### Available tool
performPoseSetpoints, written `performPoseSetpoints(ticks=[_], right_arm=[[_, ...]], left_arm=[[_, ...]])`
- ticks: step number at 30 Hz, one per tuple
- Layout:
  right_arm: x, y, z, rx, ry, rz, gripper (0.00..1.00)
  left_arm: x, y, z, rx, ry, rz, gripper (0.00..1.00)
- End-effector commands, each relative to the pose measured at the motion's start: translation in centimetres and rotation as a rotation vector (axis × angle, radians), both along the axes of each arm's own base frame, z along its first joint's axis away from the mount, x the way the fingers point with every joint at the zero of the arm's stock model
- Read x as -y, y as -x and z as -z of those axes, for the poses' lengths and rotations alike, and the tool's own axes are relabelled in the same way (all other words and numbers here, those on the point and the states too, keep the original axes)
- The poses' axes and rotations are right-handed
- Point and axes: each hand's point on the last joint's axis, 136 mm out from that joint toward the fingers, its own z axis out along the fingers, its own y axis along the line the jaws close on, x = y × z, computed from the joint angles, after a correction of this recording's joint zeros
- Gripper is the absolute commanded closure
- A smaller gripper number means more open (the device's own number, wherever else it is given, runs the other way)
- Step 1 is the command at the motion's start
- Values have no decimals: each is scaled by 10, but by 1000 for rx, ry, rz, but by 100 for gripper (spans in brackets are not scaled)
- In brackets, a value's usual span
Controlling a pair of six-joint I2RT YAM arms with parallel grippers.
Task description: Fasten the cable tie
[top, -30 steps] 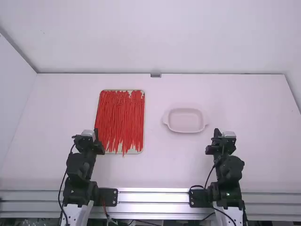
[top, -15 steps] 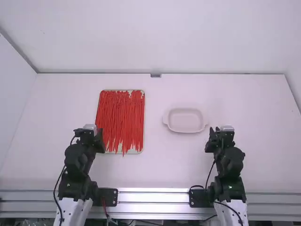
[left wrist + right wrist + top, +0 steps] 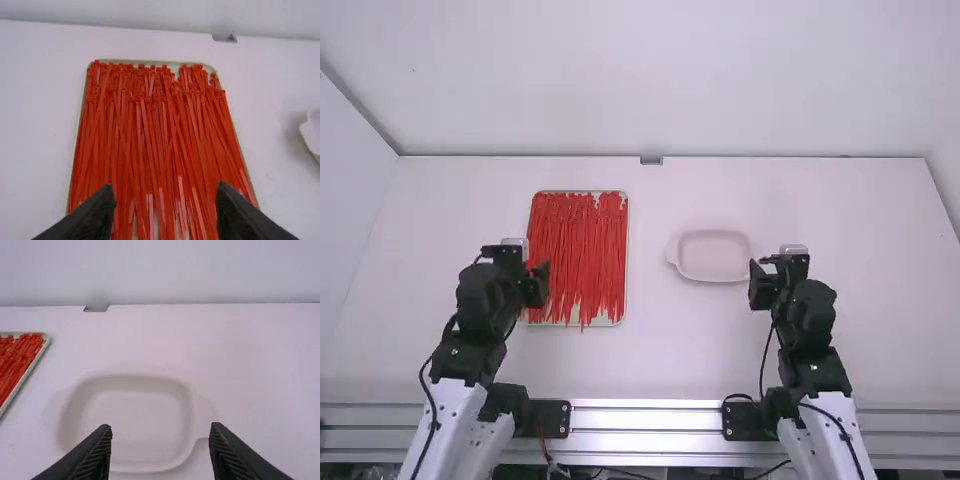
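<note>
White table (image 3: 840, 210) under even light, with a plain white wall behind. Small grey bracket (image 3: 651, 159) at the table's 12 o'clock edge. Metal rail (image 3: 640, 415) along the 6 o'clock edge, carrying both arm bases.

Task items: a thick bundle of red cable ties (image 3: 578, 255) lies in a pale rectangular tray (image 3: 624, 308), about 10 o'clock from the table's centre. The ties run lengthwise from 12 to 6 o'clock, heads mostly at the 12 o'clock end, tails fanned and overlapping. One or two tails poke past the tray's 6 o'clock rim. In the left wrist view the cable ties (image 3: 155, 145) cover the tray (image 3: 206, 66) nearly rim to rim.

White dish (image 3: 713, 256) with two small side handles sits at 3 o'clock of the tray, apart from it, with bare table between. In the right wrist view the dish (image 3: 130, 410) is upright, hollow facing up. A corner of the tray (image 3: 36, 358) with cable ties (image 3: 15, 355) shows at the dish's 9 o'clock.

Left gripper (image 3: 532, 283): over the tray's 9 o'clock edge. Its own wrist view shows the left gripper (image 3: 163, 186) with fingers spread wide, ties lying across the gap between them. Height above the ties is hard to judge; it looks to hover well clear of them rather than touch.

Right gripper (image 3: 765, 283): about 4 o'clock of the dish, just beside its nearer handle. Its own wrist view shows the right gripper (image 3: 160, 426) with fingers spread wide, the dish's near rim framed in the gap.
</note>
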Motion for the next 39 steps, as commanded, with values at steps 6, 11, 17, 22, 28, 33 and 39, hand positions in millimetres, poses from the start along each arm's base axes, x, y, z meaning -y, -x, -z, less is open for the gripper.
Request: performPoseSetpoints(ticks=[6, 11, 17, 22, 28, 33, 39], right_arm=[[-6, -21, -16, -41, 21, 5, 33], [-3, -33, -11, -96, 23, 21, 25], [0, -46, -2, -167, 17, 23, 15], [-1, -53, 3, -209, -2, 11, 9], [-11, -60, 8, -242, 3, -26, 4], [-23, -61, 1, -271, 21, -71, 2], [-33, -63, -5, -253, 23, -96, 2]], left_arm=[[3, -17, -6, -116, -15, -37, 33], [-1, -26, -2, -198, -21, -67, 25], [-2, -39, 3, -284, -14, -88, 15], [1, -45, 7, -340, -5, -92, 9], [-7, -52, 12, -394, -16, -146, 4], [-3, -55, 14, -412, -12, -140, 1], [-5, -60, 12, -398, -11, -146, 1]])
